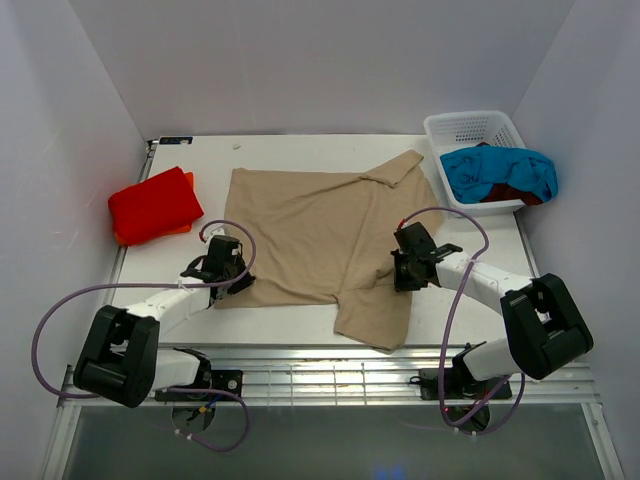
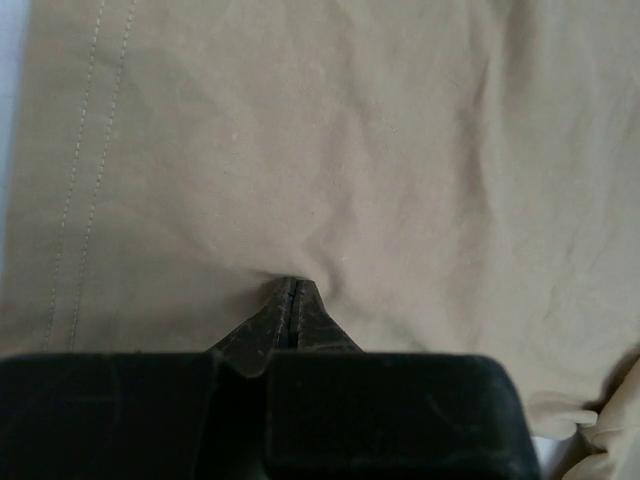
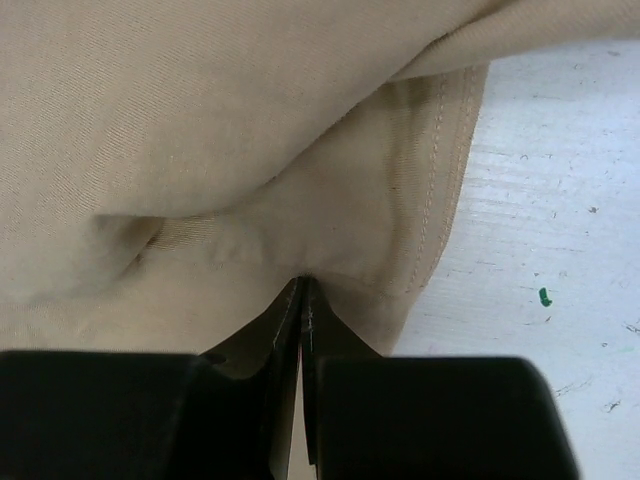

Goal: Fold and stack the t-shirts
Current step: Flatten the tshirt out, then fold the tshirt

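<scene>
Across the middle of the bench (image 1: 300, 150) lies the tan t-shirt (image 1: 310, 235), a basket (image 1: 470, 122) at the far right corner holds a turquoise t-shirt (image 1: 495, 170), a folded red t-shirt (image 1: 152, 203) sits by the left edge, and the left gripper (image 2: 292, 285) and right gripper (image 3: 303, 285) each pinch tan cloth.

The tan t-shirt (image 1: 320, 230) in the middle is one plain sandy colour, with thin lines of pale stitches near its edge. At the far left, the red t-shirt (image 1: 150, 203) is bright and plain, and a bit of orange cloth (image 1: 189, 180) peeks out from under it. At the far right, the basket (image 1: 470, 128) is white with a grid of little holes. A turquoise-blue t-shirt (image 1: 495, 168) and a dark red t-shirt (image 1: 500, 197) are in it. The table (image 1: 290, 150) is white with a tiny green speck (image 3: 544, 296). The left arm (image 1: 150, 310) and right arm (image 1: 480, 280) are white and black. Their cables (image 1: 45, 340) are purple.
</scene>
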